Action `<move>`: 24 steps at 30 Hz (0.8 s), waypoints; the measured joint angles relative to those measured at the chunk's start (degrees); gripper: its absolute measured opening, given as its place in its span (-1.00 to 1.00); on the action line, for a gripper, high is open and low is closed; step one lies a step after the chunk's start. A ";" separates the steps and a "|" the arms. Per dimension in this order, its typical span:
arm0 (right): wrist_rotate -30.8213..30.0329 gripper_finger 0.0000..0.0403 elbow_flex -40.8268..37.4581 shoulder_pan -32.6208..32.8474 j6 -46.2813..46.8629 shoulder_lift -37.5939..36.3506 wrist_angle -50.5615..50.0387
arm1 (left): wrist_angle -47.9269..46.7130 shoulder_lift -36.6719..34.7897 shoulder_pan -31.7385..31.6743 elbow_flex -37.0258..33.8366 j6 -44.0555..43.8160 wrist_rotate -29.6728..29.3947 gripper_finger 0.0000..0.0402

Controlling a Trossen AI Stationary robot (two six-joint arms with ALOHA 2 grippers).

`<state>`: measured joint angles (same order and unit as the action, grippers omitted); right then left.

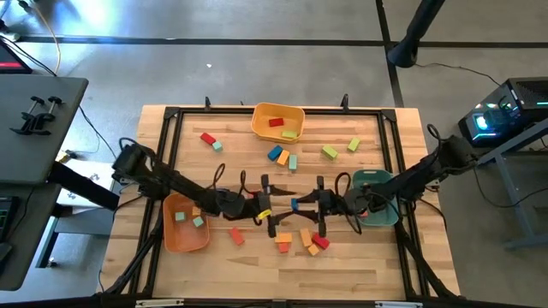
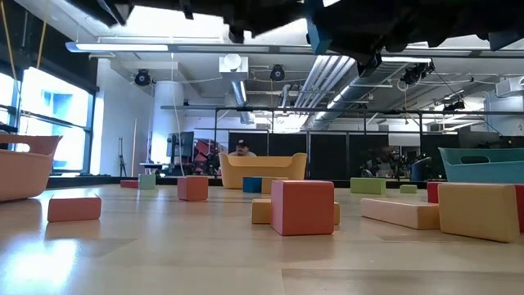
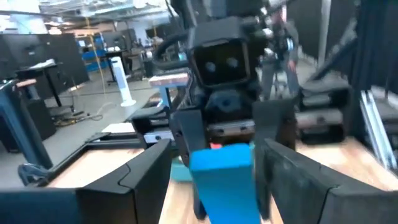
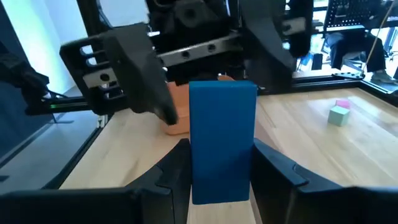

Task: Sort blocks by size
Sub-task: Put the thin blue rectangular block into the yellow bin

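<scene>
High view shows both arms meeting over the middle of the table [image 1: 377, 282], the left claw [image 1: 267, 208] and the right claw [image 1: 306, 205] facing each other just apart, with a small blue block [image 1: 294, 204] between them. Loose blocks [image 1: 301, 239] lie just nearer, others farther off toward the yellow bin [image 1: 277, 120]; the orange bin [image 1: 184, 222] sits at the left, the teal bin [image 1: 377, 198] at the right. Low view shows the blocks resting on the table and the blue block overhead among the arms' dark undersides, so it is up in the air. Left wrist view shows the left fingers [image 3: 292, 174] spread wide on either side of the blue block's end, not touching it as far as I can tell. Right wrist view shows the right fingers [image 4: 273, 168] pinching the upright blue block at its lower part. I judge this a handover in hand: next, the left claw needs to close squarely on the block before the right lets go, then carry it to its bin.
</scene>
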<state>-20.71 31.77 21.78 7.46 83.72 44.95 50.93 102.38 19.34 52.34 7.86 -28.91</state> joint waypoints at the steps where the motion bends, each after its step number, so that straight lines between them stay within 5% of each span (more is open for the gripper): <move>1: 0.00 -0.38 0.00 0.01 0.01 0.00 -0.06 | 1.21 0.74 -0.28 0.01 -0.48 0.03 0.17; 9: 0.13 -0.38 0.00 0.11 0.66 0.00 -0.07 | 1.67 2.19 -0.97 0.02 -5.11 4.89 0.11; 17: 0.75 -0.36 0.00 0.19 0.32 0.00 -0.60 | 0.29 2.13 -1.04 0.06 -6.78 7.75 -0.34; 20: 2.06 -0.13 0.01 0.17 1.68 0.00 -1.98 | -0.91 2.13 -0.27 0.09 -6.09 7.93 -0.53; 24: 2.23 0.27 0.09 -0.22 5.45 -0.87 -7.94 | -3.84 1.26 1.58 0.35 -2.43 5.31 -0.54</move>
<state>-18.48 31.86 21.56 12.92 82.85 37.01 47.09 103.64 20.92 52.69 5.43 -23.60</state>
